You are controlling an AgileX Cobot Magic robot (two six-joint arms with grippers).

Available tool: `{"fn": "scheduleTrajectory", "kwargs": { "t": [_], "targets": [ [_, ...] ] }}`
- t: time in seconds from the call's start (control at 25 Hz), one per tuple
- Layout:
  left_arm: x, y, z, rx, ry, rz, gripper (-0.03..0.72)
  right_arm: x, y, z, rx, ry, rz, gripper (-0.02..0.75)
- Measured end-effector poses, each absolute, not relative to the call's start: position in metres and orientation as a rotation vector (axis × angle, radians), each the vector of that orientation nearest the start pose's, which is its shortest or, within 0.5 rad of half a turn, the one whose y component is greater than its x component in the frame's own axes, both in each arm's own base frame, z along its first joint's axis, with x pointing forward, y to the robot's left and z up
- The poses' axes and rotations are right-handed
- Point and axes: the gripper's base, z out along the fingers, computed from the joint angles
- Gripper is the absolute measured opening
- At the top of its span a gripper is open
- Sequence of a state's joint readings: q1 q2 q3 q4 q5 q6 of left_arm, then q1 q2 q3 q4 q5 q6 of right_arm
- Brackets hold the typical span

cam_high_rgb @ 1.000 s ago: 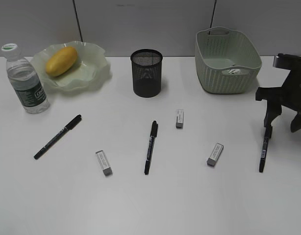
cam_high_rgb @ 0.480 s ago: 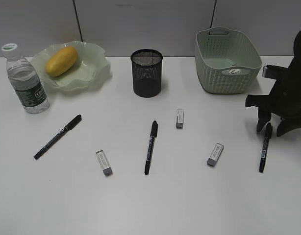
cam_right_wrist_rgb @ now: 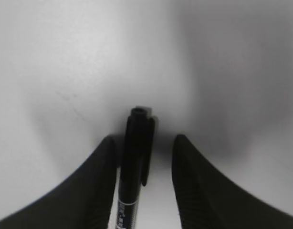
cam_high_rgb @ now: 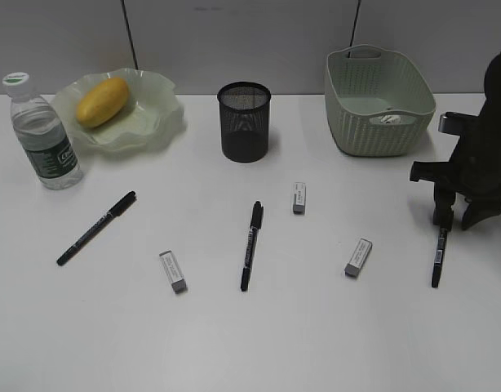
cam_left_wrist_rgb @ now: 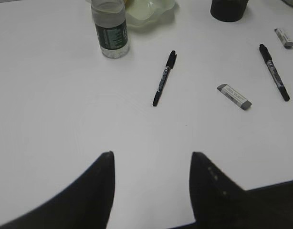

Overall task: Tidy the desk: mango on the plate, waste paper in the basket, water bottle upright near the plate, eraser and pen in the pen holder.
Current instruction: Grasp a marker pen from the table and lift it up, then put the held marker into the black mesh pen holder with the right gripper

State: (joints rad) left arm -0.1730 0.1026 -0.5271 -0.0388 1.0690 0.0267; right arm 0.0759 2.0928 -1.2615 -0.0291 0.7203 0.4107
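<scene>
At the desk's right, my right gripper (cam_high_rgb: pixel 452 219) is down over the cap end of a black pen (cam_high_rgb: pixel 439 253). In the right wrist view that pen (cam_right_wrist_rgb: pixel 136 157) lies between the jaws, against the left finger with a gap to the right one, so the gripper (cam_right_wrist_rgb: pixel 144 138) is open. My left gripper (cam_left_wrist_rgb: pixel 151 153) hangs open over bare desk. The mango (cam_high_rgb: pixel 102 100) lies on the plate (cam_high_rgb: pixel 157 114), with the water bottle (cam_high_rgb: pixel 45 135) upright beside it. The waste paper (cam_high_rgb: pixel 389 119) sits in the basket (cam_high_rgb: pixel 379 102). The pen holder (cam_high_rgb: pixel 244 122) stands at the back centre.
Two more pens (cam_high_rgb: pixel 96 228) (cam_high_rgb: pixel 251 245) and three erasers (cam_high_rgb: pixel 173 271) (cam_high_rgb: pixel 299 198) (cam_high_rgb: pixel 358 257) lie loose across the white desk (cam_high_rgb: pixel 316 343). The left wrist view shows the left pen (cam_left_wrist_rgb: pixel 164 78) and an eraser (cam_left_wrist_rgb: pixel 234 96) ahead.
My right gripper has come down over the pen's cap end and its jaws have narrowed around it. The left gripper has stayed as it was.
</scene>
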Motion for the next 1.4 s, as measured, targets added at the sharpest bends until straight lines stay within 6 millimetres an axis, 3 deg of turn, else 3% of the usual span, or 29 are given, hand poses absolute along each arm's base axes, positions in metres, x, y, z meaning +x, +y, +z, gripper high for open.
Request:
{"fn": "scheduleTrajectory", "kwargs": {
  "t": [0.48,0.76,0.88,1.0,1.24,1.4],
  "targets": [
    [0.007,-0.004,0.284,0.212,2.119,-0.134,0.382,0.389,0.028,0.103,0.477,3.017,0.009,0.152],
    [0.007,-0.004,0.284,0.212,2.119,-0.134,0.382,0.398,0.036,0.116,0.357,3.022,0.059,0.148],
    [0.007,-0.004,0.284,0.212,2.119,-0.134,0.382,0.401,0.051,0.142,0.243,2.964,0.116,0.148],
    [0.007,-0.004,0.284,0.212,2.119,-0.134,0.382,0.405,0.081,0.182,0.097,2.843,0.205,0.148],
    [0.007,-0.004,0.284,0.212,2.119,-0.134,0.382,0.420,0.150,0.263,-0.120,2.460,0.377,0.148],
    [0.007,-0.004,0.284,0.212,2.119,-0.134,0.382,0.426,0.184,0.297,-0.165,2.182,0.458,0.145]
  ]
}}
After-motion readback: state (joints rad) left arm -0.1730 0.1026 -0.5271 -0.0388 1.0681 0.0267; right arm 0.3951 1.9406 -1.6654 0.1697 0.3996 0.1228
